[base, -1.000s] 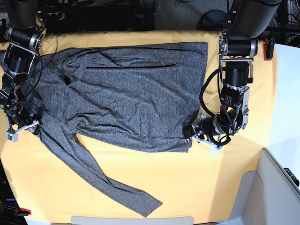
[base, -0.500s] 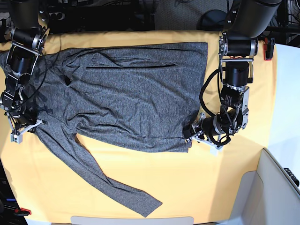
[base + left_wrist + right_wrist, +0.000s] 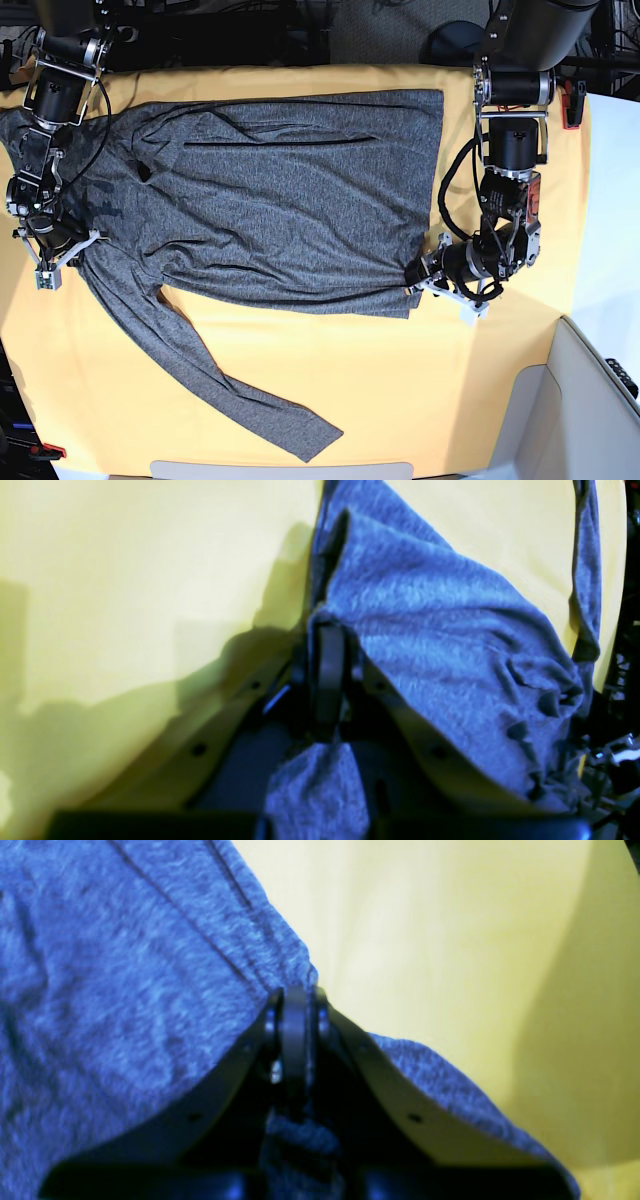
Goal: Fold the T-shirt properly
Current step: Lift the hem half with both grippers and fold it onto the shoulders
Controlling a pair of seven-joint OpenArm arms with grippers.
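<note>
- We see the T-shirt (image 3: 270,200) spread flat on the yellow cloth (image 3: 420,390), its body running between our two pincers, which sit at opposite ends of it.
- Our left pincer (image 3: 418,275) is clamped on the T-shirt's hem corner; in the left wrist view (image 3: 327,645) the grey knit bunches right at the tips and a tuft of it pokes through behind them, between the fingers (image 3: 327,680).
- From that left pincer the hem runs away toward the far edge of the cloth, and the fabric next to the tips is pulled into small folds.
- Our right pincer (image 3: 62,250) is also closed on the T-shirt, at the shoulder end near where the long sleeve starts.
- In the right wrist view (image 3: 295,995) the tips are pressed together over a pinched edge of grey knit, with pleats fanning out from them.
- The loose sleeve (image 3: 230,385) trails away from our right pincer, slanting across the yellow cloth toward the near edge of the table, its cuff lying flat and well apart from both pincers.
- Beyond the right pincer's tips, bare yellow cloth shows on one side and the grey T-shirt fills the other.
</note>
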